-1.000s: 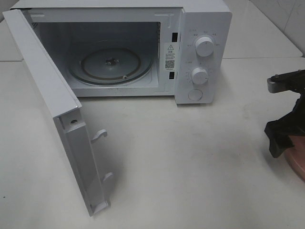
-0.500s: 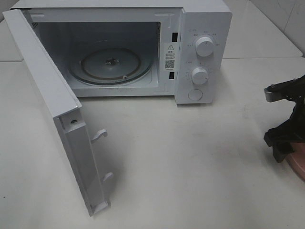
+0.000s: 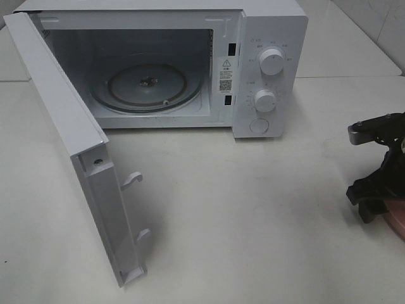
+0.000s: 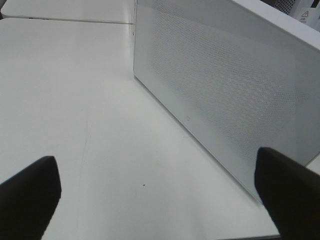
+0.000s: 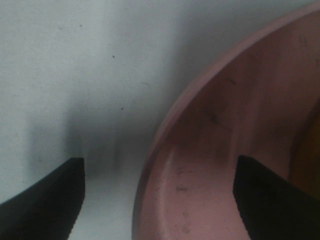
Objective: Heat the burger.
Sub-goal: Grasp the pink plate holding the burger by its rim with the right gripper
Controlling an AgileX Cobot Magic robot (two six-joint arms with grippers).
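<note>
Now, microwave (image 3: 269, 25): I see it at 12 o'clock on the white worktop (image 3: 253, 221), a white box with its cavity facing me.
Door (image 3: 69, 126): swung wide open, with its free end reaching toward 7 o'clock.
Turntable (image 3: 147, 82): a round glass tray on the cavity floor.
Controls: an upper knob (image 3: 272, 62) and a lower knob (image 3: 265, 100), with a round button (image 3: 259, 125) beneath them, on the panel at 1 o'clock.
Right gripper (image 5: 159, 200): at the 4 o'clock edge of the high view, low over the plate. The jaws are apart. One finger (image 5: 42, 200) is outside the rim above the worktop and the other is over the plate's inside; neither touches the rim as far as I can see.
Plate (image 5: 210, 150): pink and round, mostly cut off at the 4 o'clock edge.
Burger (image 5: 314, 150): I can make out only a golden-brown sliver on the plate, just past the inner finger in the right wrist view. I cannot tell more.
Left gripper (image 4: 160, 195): its own camera shows the jaws wide apart and gripping nothing, above the worktop and facing the door's dotted outer face.
</note>
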